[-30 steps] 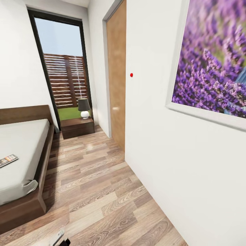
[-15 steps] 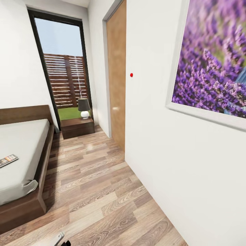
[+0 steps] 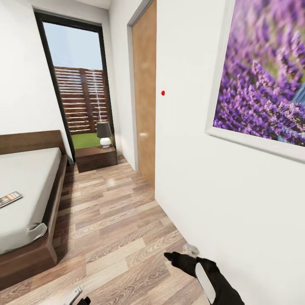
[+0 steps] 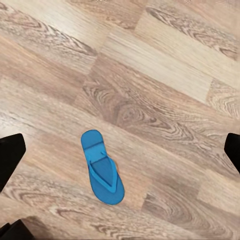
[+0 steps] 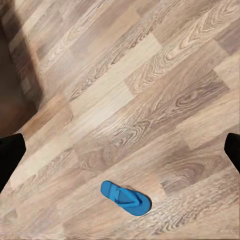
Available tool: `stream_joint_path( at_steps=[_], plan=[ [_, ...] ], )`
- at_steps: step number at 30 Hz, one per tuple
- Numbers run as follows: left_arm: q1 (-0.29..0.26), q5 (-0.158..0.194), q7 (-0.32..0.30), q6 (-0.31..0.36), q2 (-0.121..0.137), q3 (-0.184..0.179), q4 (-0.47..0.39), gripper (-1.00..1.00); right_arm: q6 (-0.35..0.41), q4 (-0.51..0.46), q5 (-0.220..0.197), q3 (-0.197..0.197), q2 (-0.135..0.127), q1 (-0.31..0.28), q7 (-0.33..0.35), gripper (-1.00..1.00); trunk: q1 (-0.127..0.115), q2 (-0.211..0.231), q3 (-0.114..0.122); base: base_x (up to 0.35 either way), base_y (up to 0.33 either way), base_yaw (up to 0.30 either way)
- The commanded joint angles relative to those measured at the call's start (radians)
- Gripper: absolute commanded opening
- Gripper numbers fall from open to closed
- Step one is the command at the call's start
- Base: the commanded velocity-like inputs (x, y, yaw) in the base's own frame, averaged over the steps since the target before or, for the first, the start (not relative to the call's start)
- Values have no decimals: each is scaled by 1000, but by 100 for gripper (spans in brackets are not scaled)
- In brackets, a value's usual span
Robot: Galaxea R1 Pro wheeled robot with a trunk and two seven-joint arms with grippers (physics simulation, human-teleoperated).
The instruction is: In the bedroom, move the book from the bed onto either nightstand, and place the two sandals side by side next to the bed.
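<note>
The book (image 3: 9,198) lies flat on the pale grey mattress of the bed (image 3: 29,178) at the left of the head view. A dark nightstand (image 3: 96,157) stands by the glass door, beyond the bed's headboard. In the left wrist view a blue sandal (image 4: 102,172) lies sole-down on the plank floor, well below my open left gripper (image 4: 120,150). The right wrist view has a blue sandal (image 5: 125,198) on the floor under my open right gripper (image 5: 120,150); I cannot tell if it is the same one. Both grippers hold nothing.
A small lamp (image 3: 104,133) stands on the nightstand. A white wall with a lavender picture (image 3: 262,80) runs close along my right, with a wooden door (image 3: 145,97) further on. A strip of plank floor (image 3: 114,220) lies between bed and wall. My right arm (image 3: 207,275) reaches forward low by the wall.
My right arm has risen into the head view at the bottom right. The tip of the left gripper at the bottom edge has barely shifted. The camera, book and bed are unmoved.
</note>
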Motion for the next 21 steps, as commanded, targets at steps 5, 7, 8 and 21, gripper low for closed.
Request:
stream_joint_path(
  at_steps=[5,7,8,21],
  plan=[
    [0,11,-1,-3,0,-3,-9,100,163,-54,-175,0,-1,-2,241,100,0,-1,-1,0,0,0],
    [0,11,-1,-4,-1,-3,-10,100,180,-59,-197,0,-2,-2,274,100,0,-1,-1,0,0,0],
    [0,11,-1,-4,-1,-3,-10,100,183,-60,-200,0,-3,-2,279,100,0,-1,-1,0,0,0],
    [0,12,0,-2,-5,-3,-11,100,189,-59,-210,-1,-5,-2,295,100,27,-50,-23,0,0,0]
  ],
)
